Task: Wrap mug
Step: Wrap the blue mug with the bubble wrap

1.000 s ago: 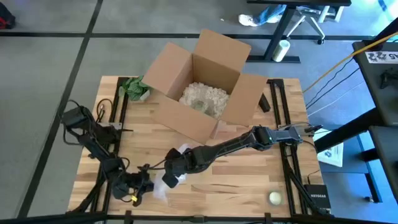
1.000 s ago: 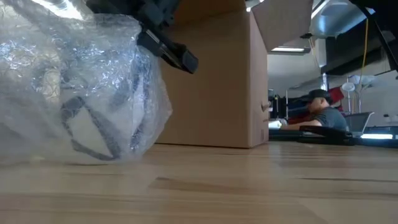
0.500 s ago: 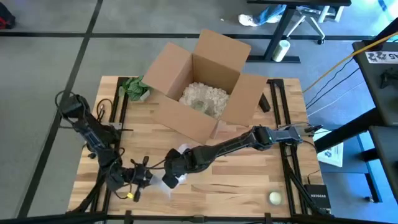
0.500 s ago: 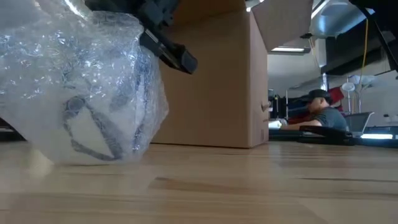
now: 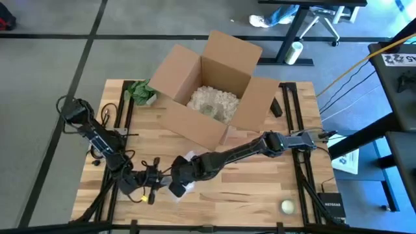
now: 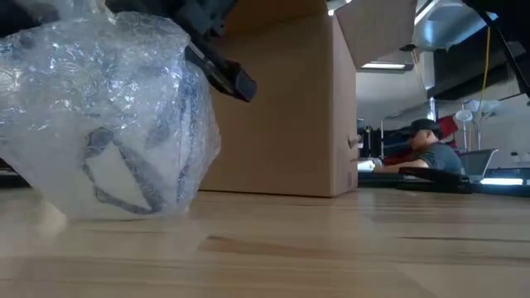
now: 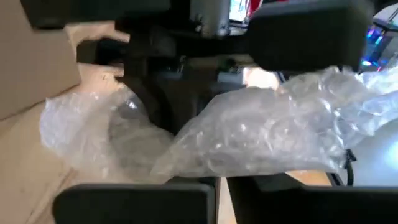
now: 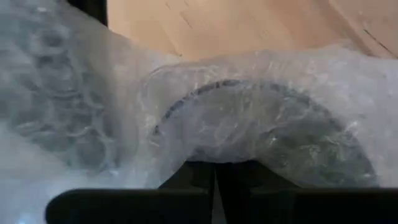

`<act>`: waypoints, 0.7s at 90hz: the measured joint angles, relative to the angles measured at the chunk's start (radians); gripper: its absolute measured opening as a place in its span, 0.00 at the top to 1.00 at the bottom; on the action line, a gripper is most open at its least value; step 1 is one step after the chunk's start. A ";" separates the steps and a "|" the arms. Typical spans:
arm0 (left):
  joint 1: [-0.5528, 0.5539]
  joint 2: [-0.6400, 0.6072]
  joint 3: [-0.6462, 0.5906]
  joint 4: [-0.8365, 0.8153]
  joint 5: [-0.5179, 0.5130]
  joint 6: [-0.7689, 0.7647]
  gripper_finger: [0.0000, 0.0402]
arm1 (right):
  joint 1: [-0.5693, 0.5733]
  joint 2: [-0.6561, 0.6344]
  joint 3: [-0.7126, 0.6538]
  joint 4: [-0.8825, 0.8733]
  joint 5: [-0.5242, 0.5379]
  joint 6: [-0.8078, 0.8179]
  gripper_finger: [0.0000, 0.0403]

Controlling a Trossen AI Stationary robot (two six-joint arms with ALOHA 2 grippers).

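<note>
The mug (image 6: 124,165), white with dark lines, sits swathed in clear bubble wrap (image 6: 99,74) near the table's front edge, left of the middle (image 5: 179,188). My right gripper (image 5: 177,181) reaches it from the right and is shut on the bundle; one dark finger (image 6: 222,73) shows against the wrap. My left gripper (image 5: 148,182) stands just left of the mug, shut on a loose flap of wrap (image 7: 267,130). Through the wrap the mug's round rim (image 8: 249,106) shows in the right wrist view. My left gripper pinches the loose flap of bubble wrap at its edge (image 7: 205,165) between its two fingers, coming level from the table's left. The flap rises from the fingers toward the mug; how many layers it has, I cannot tell. My right gripper is shut on the wrapped mug near its rim (image 8: 214,158), slanting down from the right. The wrap hides which part of the mug is between the fingers. The bundle's bottom (image 6: 124,211) is at the table top.
An open cardboard box (image 5: 208,91) with white packing fill stands behind the mug at mid-table. A green bundle (image 5: 140,92) lies at the far left, a small pale ball (image 5: 287,207) at the near right. A person (image 6: 431,149) sits beyond the table.
My left gripper has gone from the near edge toward the far edge and right, closer to the mug, carrying the wrap's flap. The wrap that lay on the table left of the mug is lifted up against the mug's side. My right gripper has held still.
</note>
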 joint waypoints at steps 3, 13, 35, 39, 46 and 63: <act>0.001 0.000 0.000 -0.010 0.003 -0.013 1.00 | 0.001 -0.004 -0.001 -0.005 0.002 0.001 1.00; 0.001 0.000 0.000 -0.020 0.004 -0.015 1.00 | 0.007 -0.022 -0.001 -0.046 0.003 0.004 1.00; 0.001 0.000 0.000 -0.022 0.006 -0.015 1.00 | 0.015 -0.048 -0.001 -0.071 0.018 0.005 1.00; 0.002 0.000 0.000 -0.022 0.006 -0.014 1.00 | 0.016 -0.054 -0.001 -0.075 0.019 0.005 1.00; 0.001 0.000 0.000 -0.021 0.006 -0.014 1.00 | 0.018 -0.064 -0.001 -0.075 0.019 0.005 1.00; 0.002 0.000 0.000 -0.022 0.006 -0.015 1.00 | 0.025 -0.090 -0.001 -0.096 0.055 0.003 1.00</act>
